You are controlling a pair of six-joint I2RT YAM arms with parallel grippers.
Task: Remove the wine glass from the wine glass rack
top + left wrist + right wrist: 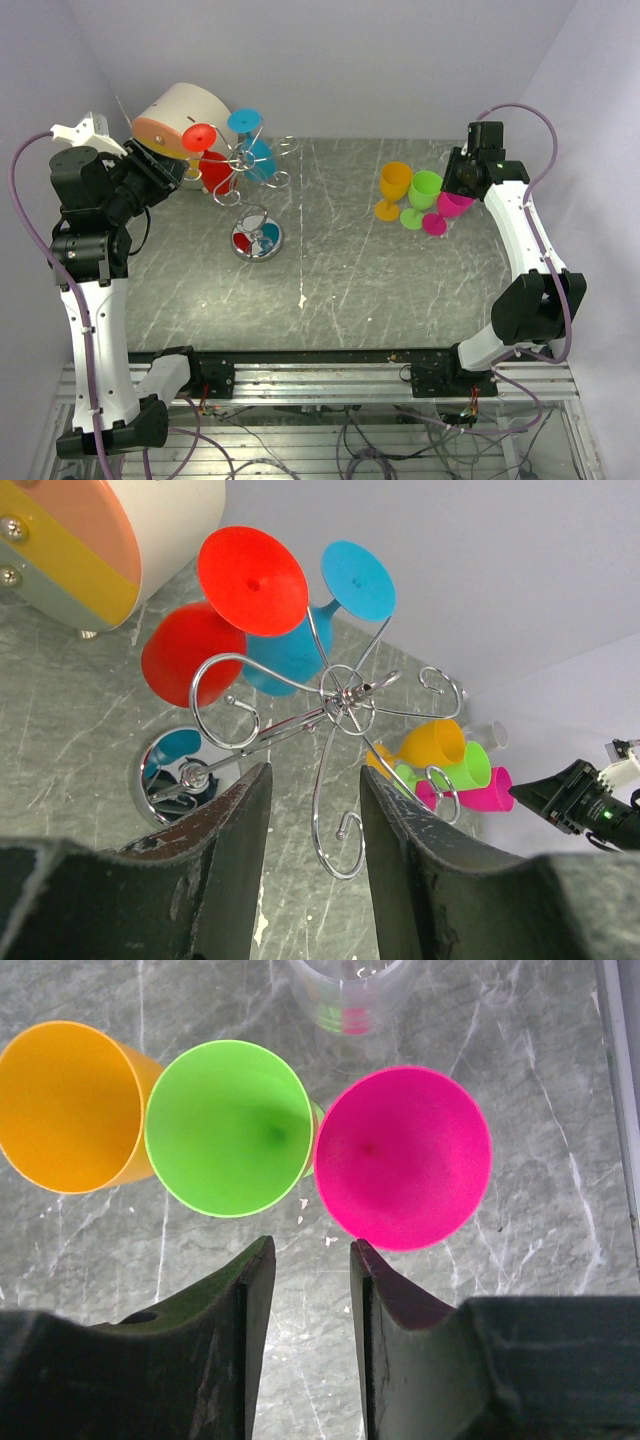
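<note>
A wine glass rack is shown at the back left of the table. A red wine glass and a blue wine glass are hung on it upside down (feet caught on its arms). The left gripper is aimed at it, parted and empty. The right gripper, also parted and empty, hovers over a pink glass.

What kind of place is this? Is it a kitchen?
Probably a robot lab bench, not a kitchen: a left arm and right arm bolted to a metal rail, loose cables underneath, and plain white walls boxing in the table.
</note>
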